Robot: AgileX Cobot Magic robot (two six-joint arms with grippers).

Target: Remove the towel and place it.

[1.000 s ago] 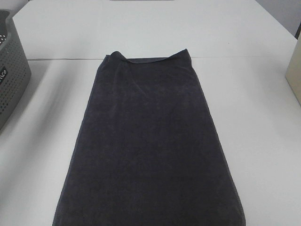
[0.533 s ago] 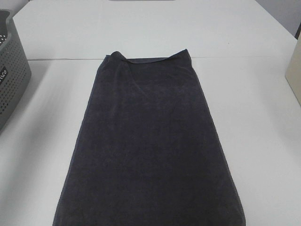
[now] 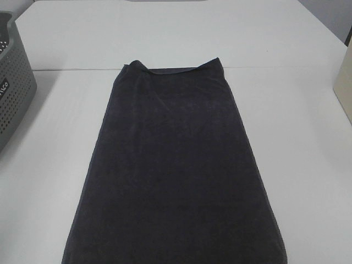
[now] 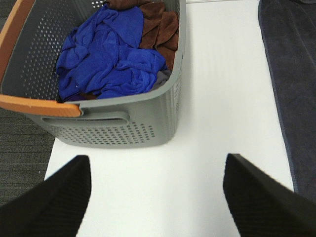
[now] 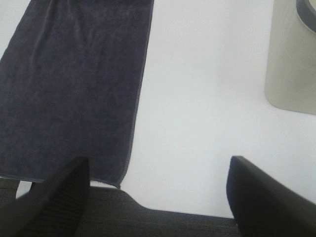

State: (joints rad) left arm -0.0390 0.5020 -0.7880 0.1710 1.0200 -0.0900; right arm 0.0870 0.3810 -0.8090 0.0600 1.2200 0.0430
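Note:
A dark grey towel (image 3: 176, 165) lies folded flat and lengthwise on the white table (image 3: 308, 165), from the middle to the near edge. Its edge shows in the left wrist view (image 4: 291, 74) and its near corner in the right wrist view (image 5: 74, 89). Neither gripper shows in the exterior high view. My left gripper (image 4: 158, 197) is open and empty above the table beside a grey basket. My right gripper (image 5: 158, 197) is open and empty above the table's near edge, beside the towel.
A grey perforated basket (image 4: 118, 123) with orange handles holds blue (image 4: 108, 54) and brown (image 4: 158, 24) towels at the table's left edge; it also shows in the exterior high view (image 3: 14, 82). A beige container (image 5: 291, 59) stands at the right edge (image 3: 345, 82).

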